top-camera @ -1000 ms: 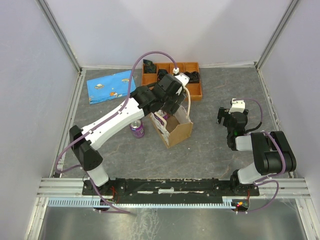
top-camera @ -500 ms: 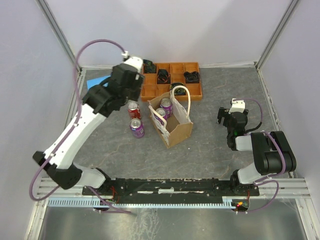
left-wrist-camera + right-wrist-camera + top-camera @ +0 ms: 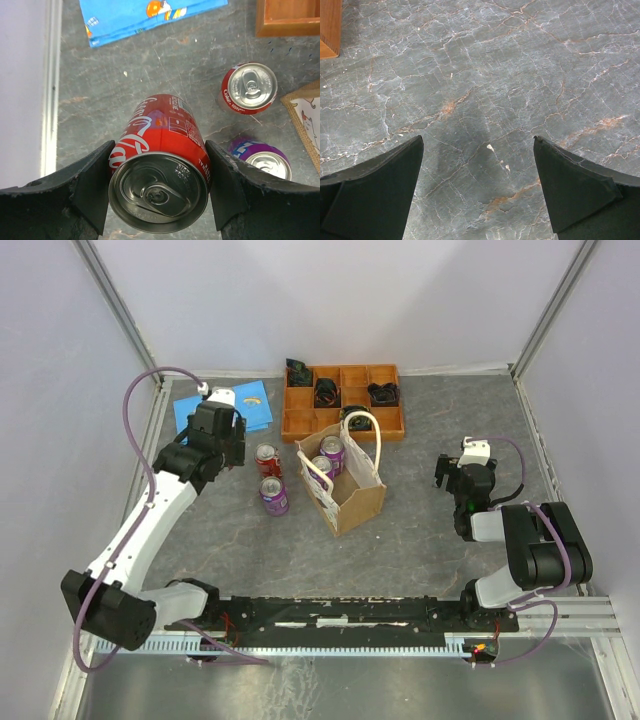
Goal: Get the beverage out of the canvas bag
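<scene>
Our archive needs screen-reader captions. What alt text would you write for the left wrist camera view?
A red cola can is gripped between the two black fingers of the left hand, its silver top facing the camera. Below on the grey marbled table stand a second red can and a purple can, with a blue patterned cloth beyond.

Expect bright, even, diffuse light from above in the overhead view. The grey marbled stone-pattern surface [image 3: 420, 540] carries only faint, soft-edged shadows beside the arms, and you will find no blur there.

In the left wrist view, note the soft sheen on the silver lid of the red aluminium cola can [image 3: 157, 125]. The white wall panel [image 3: 22, 100] is washed out, and the left tool [image 3: 159, 146] renders dark, with little detail.

In the right wrist view, a diffuse shadow lies on the surface inside the right tool [image 3: 477, 137]. The veining is sharp.
</scene>
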